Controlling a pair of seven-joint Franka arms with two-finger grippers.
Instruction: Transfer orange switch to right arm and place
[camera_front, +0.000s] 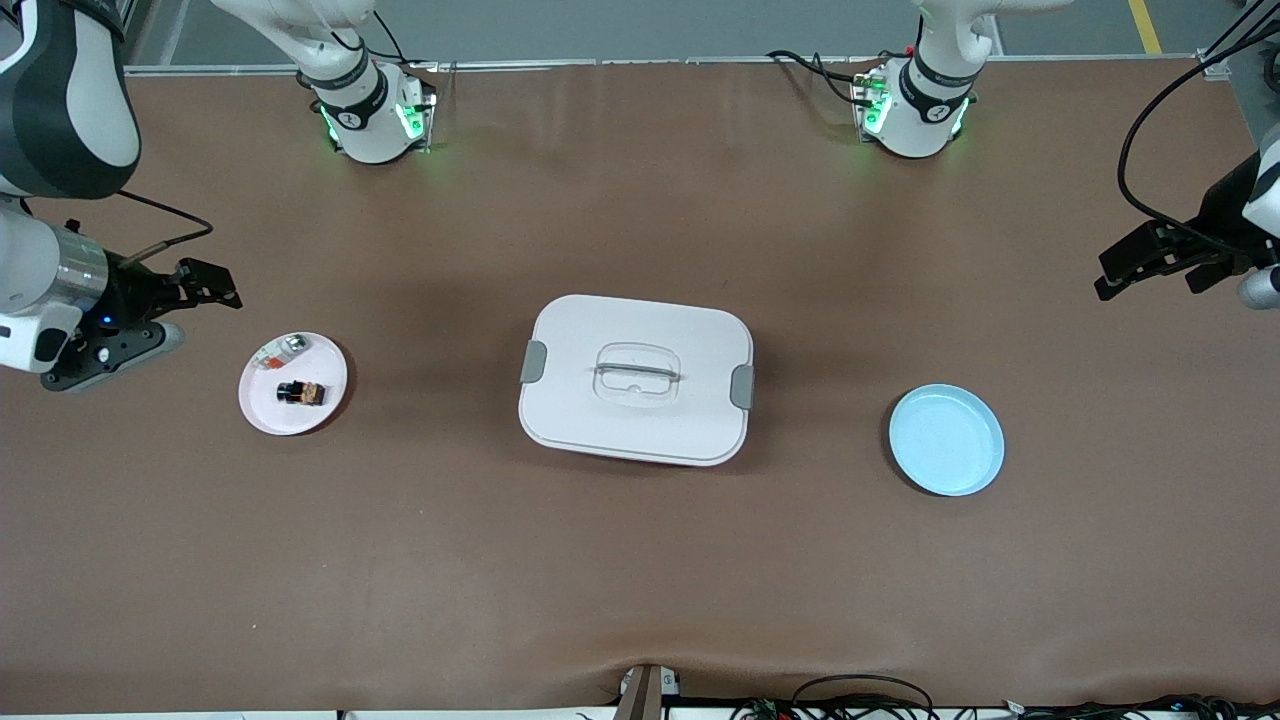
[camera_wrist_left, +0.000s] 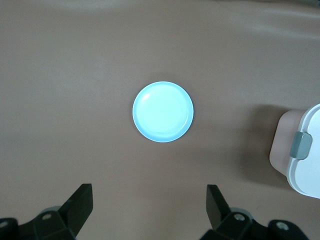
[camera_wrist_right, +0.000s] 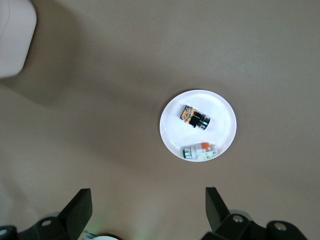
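Note:
The orange switch (camera_front: 302, 393) is a tiny black block with an orange face. It lies on a small white plate (camera_front: 268, 410) toward the right arm's end of the table, and it also shows in the right wrist view (camera_wrist_right: 194, 116) on that plate (camera_wrist_right: 221, 120). My right gripper (camera_front: 222, 285) is open and empty over bare table beside the plate; its own view shows the jaws (camera_wrist_right: 148, 196) wide apart. My left gripper (camera_front: 1110, 275) is open and empty over the left arm's end of the table, shown in its own view (camera_wrist_left: 149, 192).
A small silvery-clear part with a red-orange bit (camera_front: 281, 349) shares the white plate (camera_wrist_right: 200, 150). A white lidded box (camera_front: 636, 379) stands mid-table. A light blue plate (camera_front: 946, 440) lies empty toward the left arm's end (camera_wrist_left: 163, 111).

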